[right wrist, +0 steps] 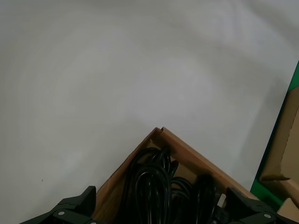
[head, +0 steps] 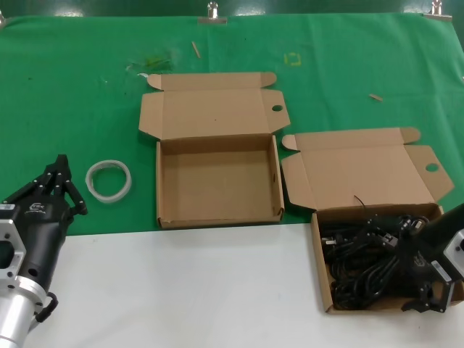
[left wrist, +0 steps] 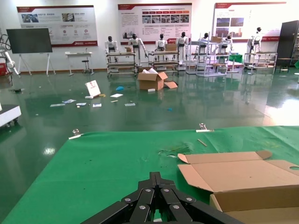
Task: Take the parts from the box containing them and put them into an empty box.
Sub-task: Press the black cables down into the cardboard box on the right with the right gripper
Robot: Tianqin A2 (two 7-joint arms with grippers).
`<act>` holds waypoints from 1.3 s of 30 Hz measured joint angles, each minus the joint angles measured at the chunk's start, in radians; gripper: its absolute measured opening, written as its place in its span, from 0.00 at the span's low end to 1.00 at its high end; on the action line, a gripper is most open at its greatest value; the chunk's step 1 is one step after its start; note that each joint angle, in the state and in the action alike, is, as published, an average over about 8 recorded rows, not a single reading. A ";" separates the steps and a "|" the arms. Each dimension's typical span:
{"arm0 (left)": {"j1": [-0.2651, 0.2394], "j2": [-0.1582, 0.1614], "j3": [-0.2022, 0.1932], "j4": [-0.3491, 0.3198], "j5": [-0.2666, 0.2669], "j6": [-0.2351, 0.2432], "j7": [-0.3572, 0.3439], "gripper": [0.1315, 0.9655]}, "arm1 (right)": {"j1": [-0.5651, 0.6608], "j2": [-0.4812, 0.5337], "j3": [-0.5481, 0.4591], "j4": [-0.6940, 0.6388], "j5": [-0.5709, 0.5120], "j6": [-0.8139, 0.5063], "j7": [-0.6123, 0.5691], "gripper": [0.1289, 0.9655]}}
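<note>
We see a table (head: 181, 290), green cloth at the back and bare white at the front, carrying two open cardboard boxes that sit near each other with a gap between. The empty box (head: 217, 181) lies at the centre, lid folded back; the full box (head: 322, 254) lies toward our right front, and it holds the cords (head: 359, 264), black bundles tangled together so that no single long axis can be read. The right gripper (head: 428, 293) is down at the near right part of the full box, right over the cords; in the right wrist view its fingers (right wrist: 70, 210) stand spread on either side of the cords (right wrist: 159, 186), with nothing yet held between them. We judge the coming move to turn on this: the cords lie directly below the right gripper, and the empty box lies to its left and farther back. The left gripper (head: 64, 190), fingers drawn together and holding nothing, waits at the left front edge beside a whitish ring (head: 109, 180), well apart from both boxes, so the right arm is the nearer.
</note>
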 joint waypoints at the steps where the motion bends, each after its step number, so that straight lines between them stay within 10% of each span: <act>1: 0.000 0.000 0.000 0.000 0.000 0.000 0.000 0.01 | 0.000 0.000 0.000 -0.002 -0.002 0.002 -0.001 1.00; 22: 0.000 0.000 0.000 0.000 0.000 0.000 0.000 0.01 | -0.042 0.030 0.015 0.056 -0.015 0.026 0.019 0.81; 39: 0.000 0.000 0.000 0.000 0.000 0.000 0.000 0.01 | -0.062 0.040 0.017 0.110 -0.014 0.020 0.038 0.34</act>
